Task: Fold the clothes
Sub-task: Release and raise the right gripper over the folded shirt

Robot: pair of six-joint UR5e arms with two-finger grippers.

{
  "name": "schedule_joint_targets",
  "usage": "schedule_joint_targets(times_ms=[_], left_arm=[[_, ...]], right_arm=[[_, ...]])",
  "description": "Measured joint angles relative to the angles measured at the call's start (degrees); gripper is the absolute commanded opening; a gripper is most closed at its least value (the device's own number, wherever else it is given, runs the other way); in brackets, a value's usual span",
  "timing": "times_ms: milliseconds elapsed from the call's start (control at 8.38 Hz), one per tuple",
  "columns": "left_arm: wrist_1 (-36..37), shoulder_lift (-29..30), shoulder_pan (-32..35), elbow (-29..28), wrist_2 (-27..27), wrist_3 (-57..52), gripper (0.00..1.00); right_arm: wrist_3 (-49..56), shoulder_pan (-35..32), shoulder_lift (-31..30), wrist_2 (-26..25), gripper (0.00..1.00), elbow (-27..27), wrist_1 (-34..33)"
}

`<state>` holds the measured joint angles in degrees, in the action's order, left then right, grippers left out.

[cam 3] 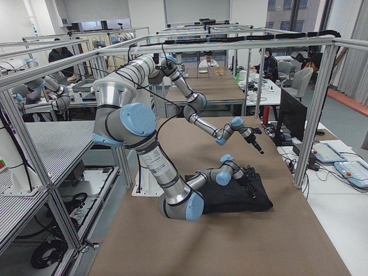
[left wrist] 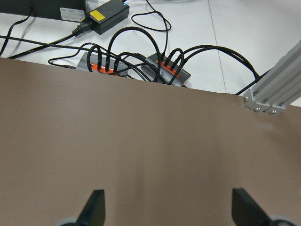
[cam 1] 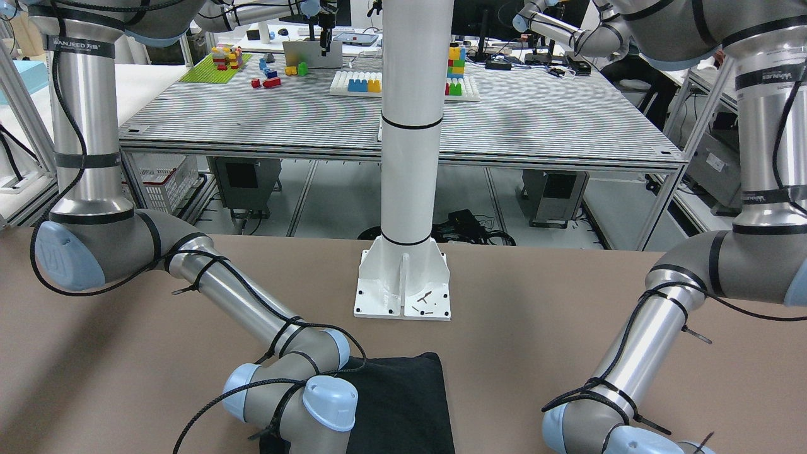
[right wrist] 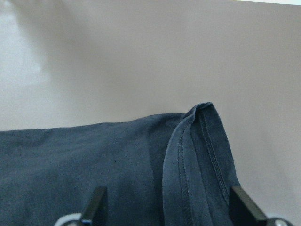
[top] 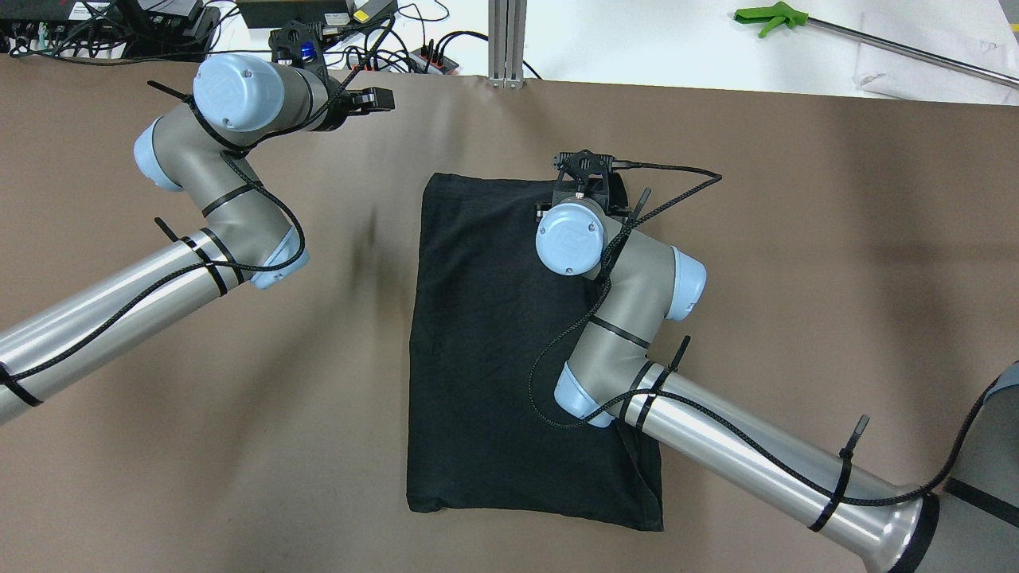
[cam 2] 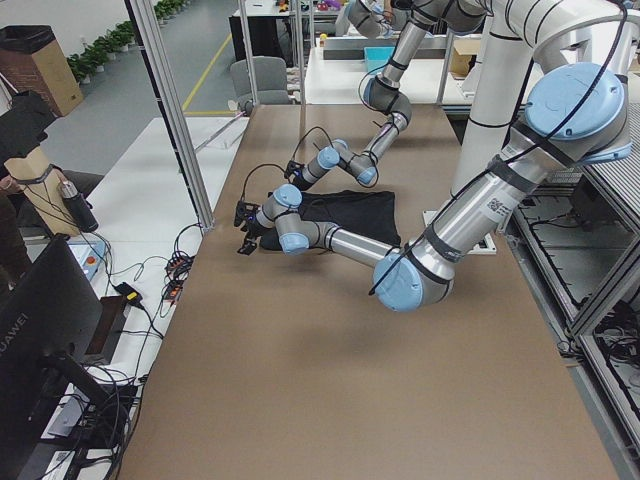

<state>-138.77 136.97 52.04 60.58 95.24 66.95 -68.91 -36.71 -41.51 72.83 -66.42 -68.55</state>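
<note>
Spread wide, the right claw (right wrist: 169, 209) hangs low over the far right corner of the black garment (top: 493, 342), with both fingers apart and nothing clamped between them. Whether the fingertips (right wrist: 96, 207) touch the cloth cannot be told. Under this claw, the stitched hem of the corner is turned over onto the cloth. The garment lies flat on the brown table (top: 239, 446), roughly a rectangle, with its long side running away from the robot. Its near edge is close to the white pole base (cam 1: 403, 284) but does not touch it.

The left claw (left wrist: 169, 207) is also open. It hovers above bare table near the far edge, well apart from the garment. Beyond that edge there are black cables (left wrist: 141, 42), a power adapter (left wrist: 106, 12) and an aluminium profile (left wrist: 277, 92). A green-handled grabber tool (top: 768, 17) lies on the white surface behind the table.
</note>
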Motion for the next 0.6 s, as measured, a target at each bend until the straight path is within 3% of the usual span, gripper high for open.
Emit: schedule_joint_targets(times_ms=[596], left_arm=[[0.2, 0.1, 0.0, -0.1, -0.1, 0.1, 0.95]], right_arm=[[5.3, -1.1, 1.2, -1.1, 0.76, 3.8, 1.4]])
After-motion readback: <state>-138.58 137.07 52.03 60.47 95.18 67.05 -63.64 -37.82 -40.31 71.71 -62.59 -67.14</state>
